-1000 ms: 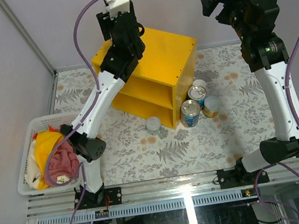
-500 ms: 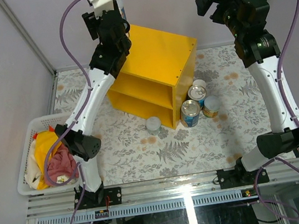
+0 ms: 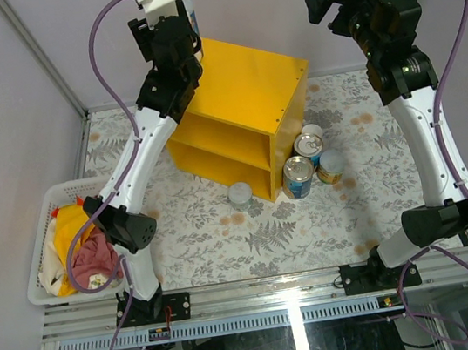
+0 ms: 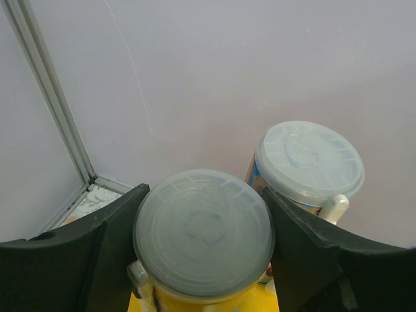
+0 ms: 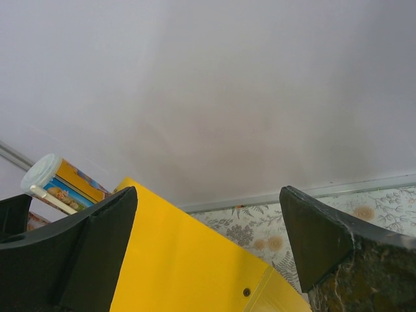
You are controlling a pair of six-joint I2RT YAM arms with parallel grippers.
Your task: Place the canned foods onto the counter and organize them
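Note:
My left gripper is raised over the far left corner of the yellow counter. In the left wrist view its fingers press both sides of a yellow tube with a pale lid, standing on the counter top. A second tube with a pale lid stands just behind it to the right. My right gripper is open and empty, high above the counter's right back edge. Two blue-labelled steel cans, a third can and a short pale-lidded can stand on the table, most of them at the counter's right side.
A white laundry basket with cloths sits at the left table edge. The wall is close behind the counter. In the right wrist view the counter top lies below the open gripper, with a tube at far left.
My left arm has shifted slightly left at the counter's far left corner with the tube between its fingers. My right gripper shifted slightly left. Almost nothing moved in the last half second.

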